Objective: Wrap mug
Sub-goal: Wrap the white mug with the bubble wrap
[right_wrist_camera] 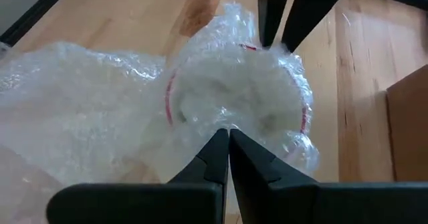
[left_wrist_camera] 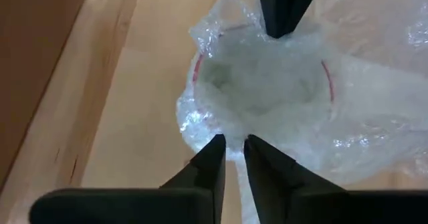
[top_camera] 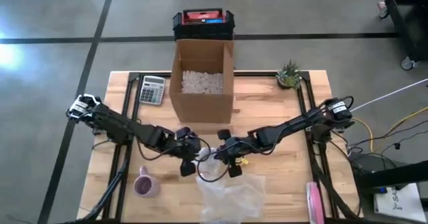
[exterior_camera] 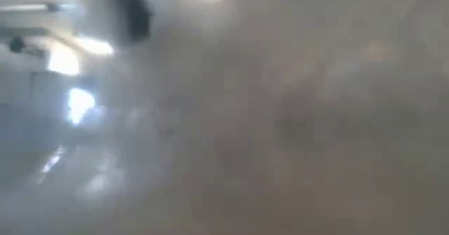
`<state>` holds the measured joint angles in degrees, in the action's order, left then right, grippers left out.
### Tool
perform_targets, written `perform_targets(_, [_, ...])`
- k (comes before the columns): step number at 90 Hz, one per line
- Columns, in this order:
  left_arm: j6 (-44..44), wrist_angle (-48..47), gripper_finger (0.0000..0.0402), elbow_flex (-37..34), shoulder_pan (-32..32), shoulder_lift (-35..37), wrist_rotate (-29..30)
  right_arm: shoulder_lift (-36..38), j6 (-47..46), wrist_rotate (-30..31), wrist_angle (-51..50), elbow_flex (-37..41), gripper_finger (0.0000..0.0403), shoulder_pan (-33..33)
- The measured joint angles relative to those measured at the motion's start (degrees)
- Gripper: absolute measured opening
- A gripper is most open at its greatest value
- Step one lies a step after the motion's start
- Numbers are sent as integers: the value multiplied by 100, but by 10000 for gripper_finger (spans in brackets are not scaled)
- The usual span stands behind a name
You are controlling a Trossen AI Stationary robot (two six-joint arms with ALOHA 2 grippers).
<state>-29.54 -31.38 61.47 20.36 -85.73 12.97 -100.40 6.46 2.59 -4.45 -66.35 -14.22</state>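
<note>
A mug with a red rim (left_wrist_camera: 327,77) stands at the table's middle front, covered in clear bubble wrap (top_camera: 231,192) that dips into its mouth (right_wrist_camera: 231,103). The rest of the sheet trails toward the near edge. My left gripper (left_wrist_camera: 234,150) is at the mug's left and my right gripper (right_wrist_camera: 228,136) at its right. Only the right one is shut on the wrap at the rim. The low view shows only a blur. My left gripper's two fingers are slightly parted at the bubble wrap (left_wrist_camera: 235,132) where it lies over the mug's rim on the left side, slanting down from the table's left. My right gripper pinches the wrap (right_wrist_camera: 229,124) at the opposite side of the rim, slanting down from the right; the wrap there is bunched in several layers.
An open cardboard box (top_camera: 202,83) with white filler stands behind the grippers, with a calculator (top_camera: 152,89) to its left. A purple mug (top_camera: 145,184) sits at the front left. A small plant (top_camera: 289,75) is at the far right and a pink object (top_camera: 313,200) at the front right.
</note>
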Motion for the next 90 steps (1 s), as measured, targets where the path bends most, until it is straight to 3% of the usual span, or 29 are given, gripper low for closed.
perform_targets(21, [57,439,49,15,-15,-131,2,0,-2,-2,2,4,0,-2])
perform_targets(64, [71,835,48,73,-20,-1169,106,0,-35,-2,0,4,0,-2])
perform_targets(90, [96,1003,49,101,-98,-1053,44,0,-8,0,2,4,0,-2])
